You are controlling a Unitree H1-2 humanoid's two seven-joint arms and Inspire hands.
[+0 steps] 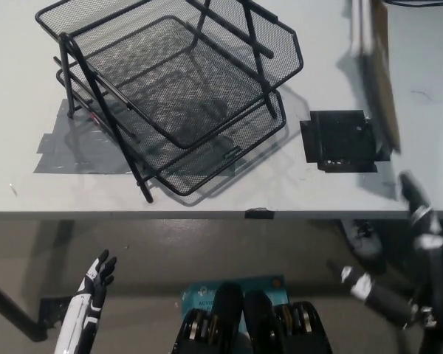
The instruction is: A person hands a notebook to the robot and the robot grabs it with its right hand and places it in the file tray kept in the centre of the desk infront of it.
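Nearest your camera, lower left: the white left hand (96, 284), resting below the desk edge, fingers slightly apart and holding nothing. It has no part in this step.

Lower right: the black right hand (417, 221). Its fingers (412, 190) are blurred; they look spread and raised toward the desk edge, with nothing between them. You can count this hand as empty and reaching.

Above those fingers, upper right: the notebook (375, 59), a long pale-and-brown slab, blurred, running from the top edge down over the desk. You cannot see who or what holds it; its lower end sits near the right hand but apart from it. Whether it touches the desk cannot be told.

Just left of the notebook's lower end: a black flat plate (341, 140) lying on the desk.

Centre and left: the file tray (207, 125), black wire mesh, two tiers on a tilted frame, both tiers empty. Under its left side: a patch of grey tape (66, 151).

Bearing all of it: the grey desk (207, 199), its front edge crossing the picture at mid-height.

Step in hand, as judged: the handover, before the grasp. Nothing is yet in the tray.

Next move, as judged: you need the right hand brought up to the notebook's near end and closed firmly across its thickness. Only then carry it left, past the plate, to an open tier.
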